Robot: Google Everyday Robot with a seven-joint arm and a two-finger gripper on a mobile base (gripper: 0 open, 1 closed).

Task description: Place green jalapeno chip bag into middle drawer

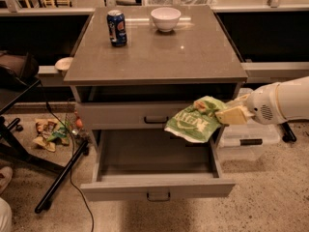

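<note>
The green jalapeno chip bag [194,121] hangs from my gripper [227,114], which is shut on its right end. The bag is in the air in front of the cabinet's right side, above the right rear part of the open middle drawer [154,186]. The drawer is pulled out, its inside bare, its grey front with a small handle toward the camera. My white arm [282,102] comes in from the right edge. The upper drawer front [140,116] is closed, just behind the bag.
A blue soda can [117,28] and a white bowl [165,18] stand on the cabinet top [159,57]. A clear plastic bin [248,141] sits on the floor to the right. Black stand legs [58,178], cables and snack wrappers [48,132] lie at the left.
</note>
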